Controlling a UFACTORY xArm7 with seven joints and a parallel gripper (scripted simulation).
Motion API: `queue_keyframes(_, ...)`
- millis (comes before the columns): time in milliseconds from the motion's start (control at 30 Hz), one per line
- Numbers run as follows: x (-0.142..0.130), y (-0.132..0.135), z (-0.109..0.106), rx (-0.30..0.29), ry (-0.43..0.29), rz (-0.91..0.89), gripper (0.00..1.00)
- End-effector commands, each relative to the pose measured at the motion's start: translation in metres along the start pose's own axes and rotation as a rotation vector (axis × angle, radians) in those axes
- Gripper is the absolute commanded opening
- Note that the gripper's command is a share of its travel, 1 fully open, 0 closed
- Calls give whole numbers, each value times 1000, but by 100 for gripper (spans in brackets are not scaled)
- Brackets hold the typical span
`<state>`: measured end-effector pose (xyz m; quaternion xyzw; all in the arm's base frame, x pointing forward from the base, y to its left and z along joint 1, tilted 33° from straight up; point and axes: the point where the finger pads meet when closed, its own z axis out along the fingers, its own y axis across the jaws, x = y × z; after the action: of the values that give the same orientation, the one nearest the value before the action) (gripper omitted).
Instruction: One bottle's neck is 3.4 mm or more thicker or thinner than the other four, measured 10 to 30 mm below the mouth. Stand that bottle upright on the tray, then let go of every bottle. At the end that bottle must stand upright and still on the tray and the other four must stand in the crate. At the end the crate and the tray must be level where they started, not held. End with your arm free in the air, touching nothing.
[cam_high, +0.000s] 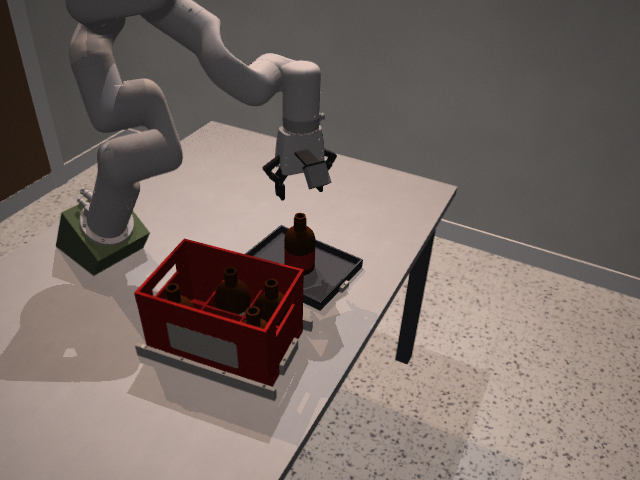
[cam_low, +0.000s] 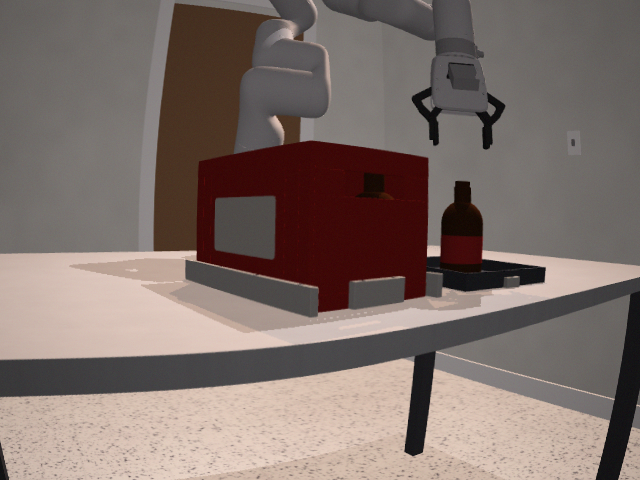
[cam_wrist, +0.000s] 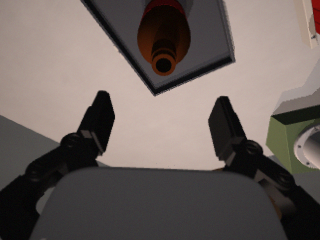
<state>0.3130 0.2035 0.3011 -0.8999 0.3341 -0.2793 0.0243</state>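
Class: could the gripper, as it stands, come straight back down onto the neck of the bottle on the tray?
Probably yes. The gripper hangs open and empty above the upright bottle on the tray, with only free air between. The crate stands off to one side.

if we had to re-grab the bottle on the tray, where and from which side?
By the neck, just below the mouth, coming straight down from above. The bottle stands upright on the tray, its neck the narrowest part and free all round. The open gripper already hangs above it, holding nothing.
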Motion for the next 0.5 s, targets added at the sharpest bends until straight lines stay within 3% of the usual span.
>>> queue_keyframes(0, 0, -1, -9, 3, 1, -1, 100)
queue_keyframes(467, 0, -1, -15, 3, 1, -1, 100)
